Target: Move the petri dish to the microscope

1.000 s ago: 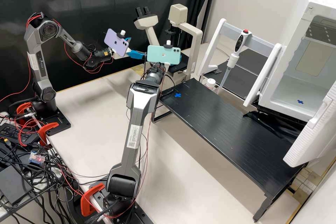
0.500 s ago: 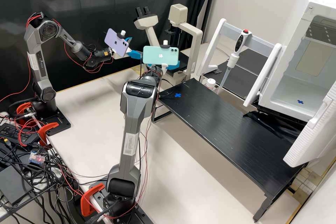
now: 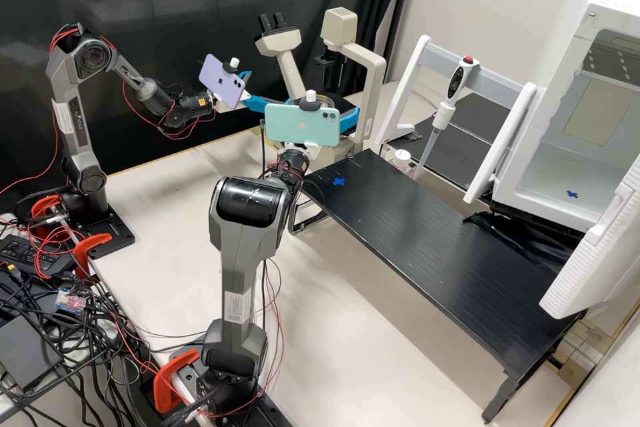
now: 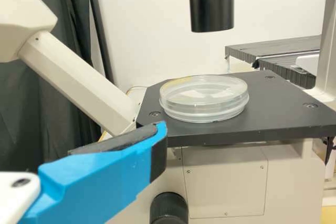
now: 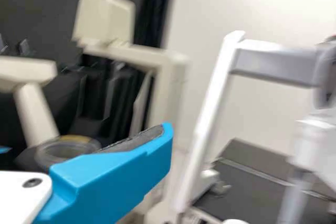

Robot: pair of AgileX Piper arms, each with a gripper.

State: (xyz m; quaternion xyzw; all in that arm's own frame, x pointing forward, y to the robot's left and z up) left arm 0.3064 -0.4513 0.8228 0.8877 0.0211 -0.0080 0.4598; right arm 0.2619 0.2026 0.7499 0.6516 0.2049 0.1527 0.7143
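Dish (image 4: 203, 98) is seen lying flat on the black stage (image 4: 252, 127) of the microscope (image 3: 373, 67); its clear rim is raised above the plate, and a black cylinder (image 4: 211, 3) is held over it with a gap between; the left gripper (image 3: 261, 90) is positioned near the stage, its blue fingers parted and nothing clasped; the right gripper (image 3: 348, 113) is placed at the microscope's near side, behind the mint phone (image 3: 300, 125) in the high view, its fingers likewise spread with nothing gripped; the exact width of the left opening cannot be told; a purple phone (image 3: 222, 83) is mounted on the left arm; a pipette (image 3: 456, 80) is hung upright, tip down, on the grey-and-white rack (image 3: 497, 77); a white-topped container (image 3: 402, 157) is noted near the pipette tip; the low black platform (image 3: 427, 247) is marked with a blue cross (image 3: 339, 181); beyond its far end, the white cabinet (image 3: 520, 197) is left with its door open.
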